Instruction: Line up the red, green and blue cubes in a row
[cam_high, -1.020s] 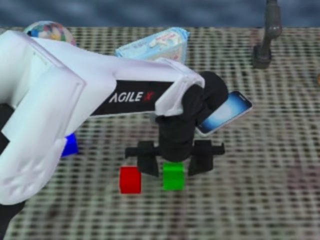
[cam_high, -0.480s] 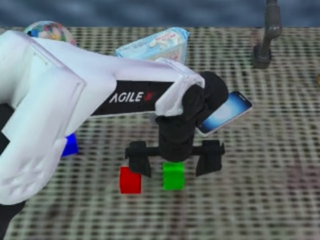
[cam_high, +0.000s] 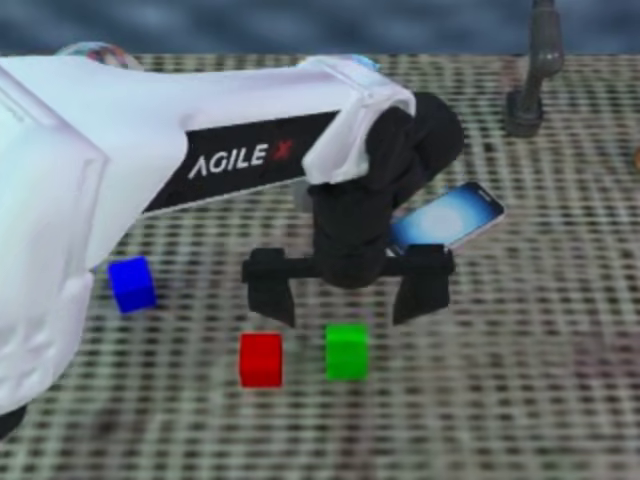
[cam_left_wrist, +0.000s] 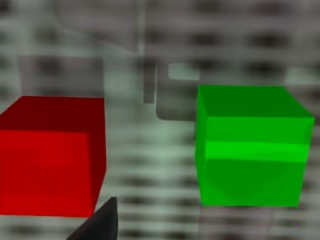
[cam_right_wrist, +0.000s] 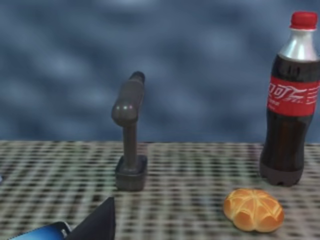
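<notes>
The red cube (cam_high: 260, 360) and the green cube (cam_high: 346, 351) stand side by side near the table's front, a small gap between them. Farther left and back, apart from the pair, sits the blue cube (cam_high: 132, 284). My left gripper (cam_high: 345, 298) hangs open just behind and above the green cube, holding nothing. Its wrist view looks down on the red cube (cam_left_wrist: 50, 155) and green cube (cam_left_wrist: 250, 145), with one dark fingertip (cam_left_wrist: 102, 222) at the edge. My right gripper (cam_right_wrist: 142, 231) is out of the top view; one of its fingertips (cam_right_wrist: 97, 222) shows.
A smartphone (cam_high: 450, 222) lies just behind my left gripper's right finger. A dark stand (cam_high: 530, 90) is at the back right. In the right wrist view I see a cola bottle (cam_right_wrist: 290, 100) and a bread roll (cam_right_wrist: 253, 210).
My left gripper's fingers spread wider around the green cube, then it lifted up and back, leaving the cube on the table. The arm's rise uncovered the blue cube.
</notes>
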